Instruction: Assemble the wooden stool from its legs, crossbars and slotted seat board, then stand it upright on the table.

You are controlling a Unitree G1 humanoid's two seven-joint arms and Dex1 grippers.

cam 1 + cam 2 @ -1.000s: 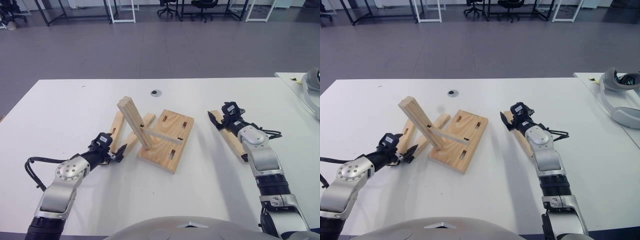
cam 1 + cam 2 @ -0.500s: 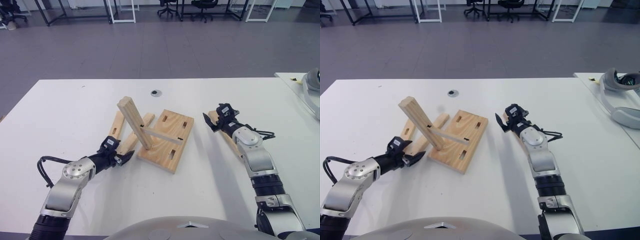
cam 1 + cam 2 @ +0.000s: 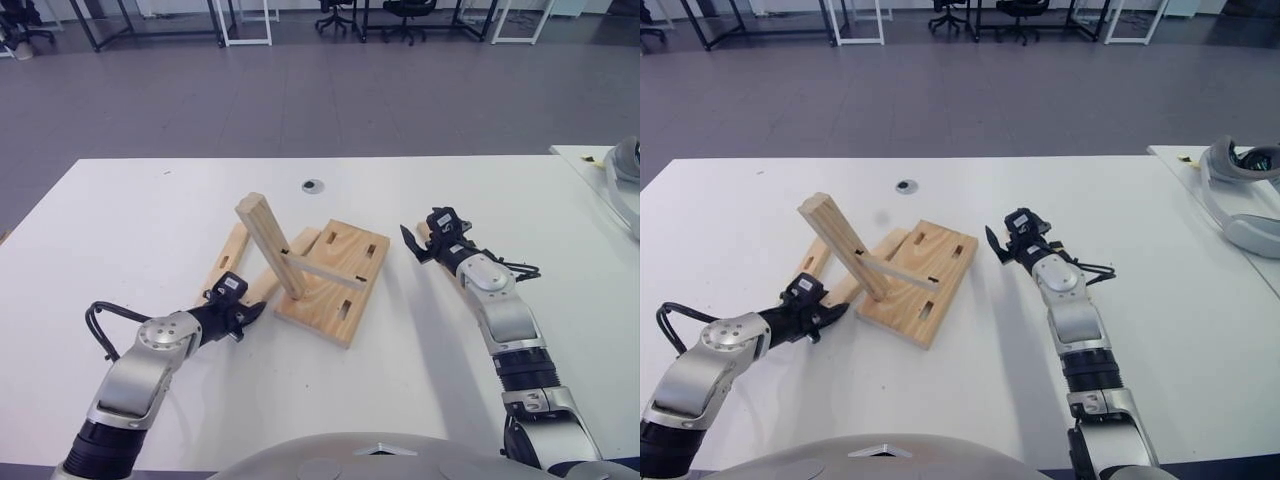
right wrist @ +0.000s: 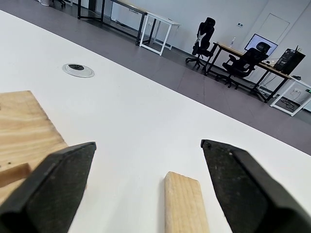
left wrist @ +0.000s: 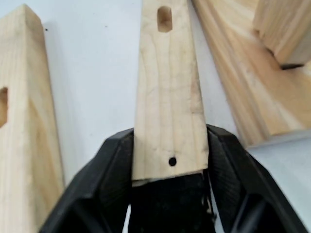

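White table (image 3: 120,220): slotted seat board (image 3: 318,300), legs (image 3: 236,243), cable grommet (image 3: 312,185) lying on it.

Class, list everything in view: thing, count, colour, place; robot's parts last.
Table: one, white, underneath everything.
Seat board: one, pale wood, mid-table.
Tilted leg: one, pale wood, slanting up at the board's left edge.
Crossbar: one, pale wood, from tilted leg over the board.
Outer leg: one, pale wood, flat, left of board.
Gripped leg: one, pale wood, flat, between outer leg and board.
Wood piece: one, pale, below right gripper.
Grommet: one, grey, behind the board.
Headset: one, grey, neighbouring table, far right.
Left gripper: black fingers shut on gripped leg.
Right gripper: black fingers open.
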